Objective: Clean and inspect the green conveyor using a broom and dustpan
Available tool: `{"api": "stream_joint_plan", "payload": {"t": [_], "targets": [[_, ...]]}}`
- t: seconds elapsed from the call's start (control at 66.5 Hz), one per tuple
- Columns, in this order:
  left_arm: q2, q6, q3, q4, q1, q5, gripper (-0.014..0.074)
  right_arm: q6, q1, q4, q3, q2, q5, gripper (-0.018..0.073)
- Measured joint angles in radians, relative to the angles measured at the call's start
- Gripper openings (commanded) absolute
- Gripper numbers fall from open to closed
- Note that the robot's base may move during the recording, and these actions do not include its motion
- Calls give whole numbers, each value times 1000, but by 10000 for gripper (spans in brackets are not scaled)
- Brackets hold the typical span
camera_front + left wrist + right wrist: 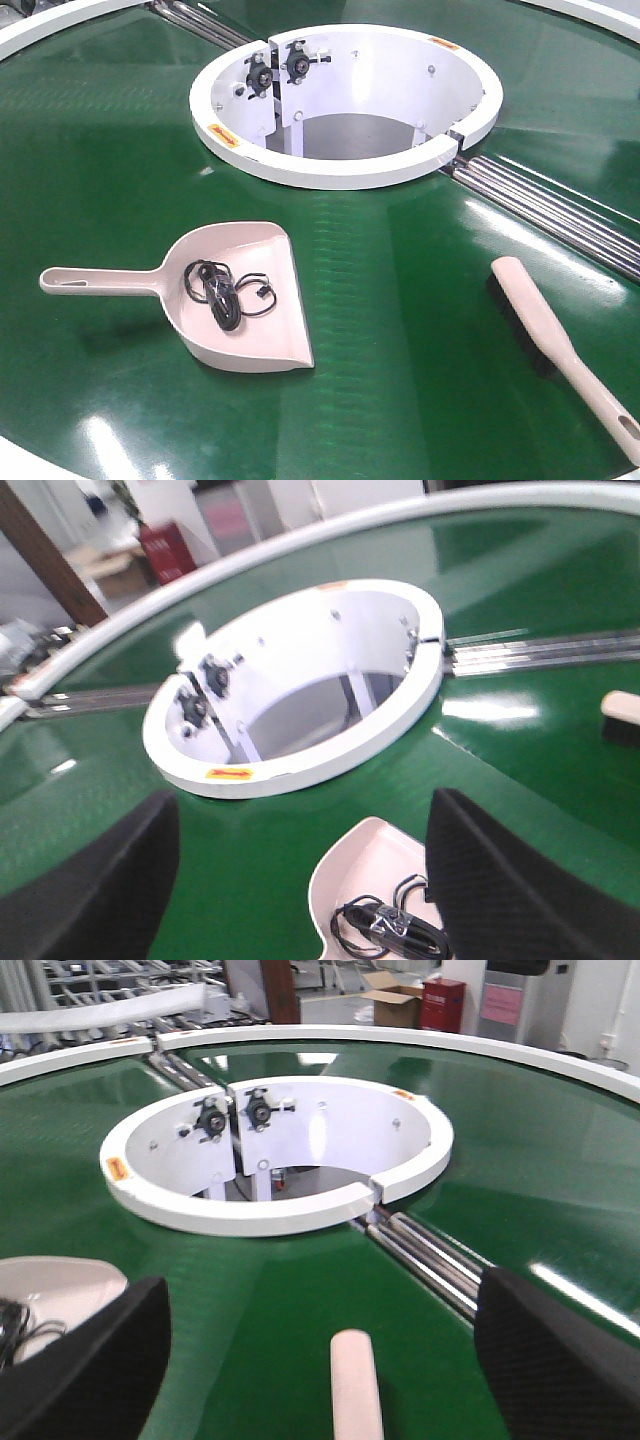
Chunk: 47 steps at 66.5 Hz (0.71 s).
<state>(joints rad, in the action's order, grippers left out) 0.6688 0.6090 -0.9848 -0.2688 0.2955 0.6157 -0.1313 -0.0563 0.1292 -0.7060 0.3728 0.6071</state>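
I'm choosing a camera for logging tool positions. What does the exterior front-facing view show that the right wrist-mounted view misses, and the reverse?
Only the exterior view shows the whole dustpan with the black cable lying in it, and the full broom with its bristles and handle.

Only the right wrist view shows the open right end effector well clear of the broom, plus the red cabinet in the room behind.

Both show the green conveyor, the white ring opening and the silver rollers.

Green conveyor (100, 150) under dustpan (245, 290) (cable (225, 293) inside) and broom (560, 350).
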Motion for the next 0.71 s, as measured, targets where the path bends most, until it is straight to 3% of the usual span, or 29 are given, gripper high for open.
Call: {"api": "stream_joint_plan", "payload": {"t": [0.18, 0.406, 0.556, 0.662, 0.707], "targets": [[-218, -41, 321, 5, 0, -87, 481, -29, -21, -14, 253, -224, -68, 588], [-303, -104, 627, 59, 0, -193, 481, -37, -21, -29, 471, -386, -212, 588], [-313, -254, 721, 59, 0, -294, 481, -37, -21, -21, 486, -386, -224, 557], [-313, -281, 732, 59, 0, -319, 452, -37, -21, -21, 486, -386, -224, 475], [-313, -284, 733, 59, 0, -328, 398, -37, -21, -21, 486, -386, -224, 417]]}}
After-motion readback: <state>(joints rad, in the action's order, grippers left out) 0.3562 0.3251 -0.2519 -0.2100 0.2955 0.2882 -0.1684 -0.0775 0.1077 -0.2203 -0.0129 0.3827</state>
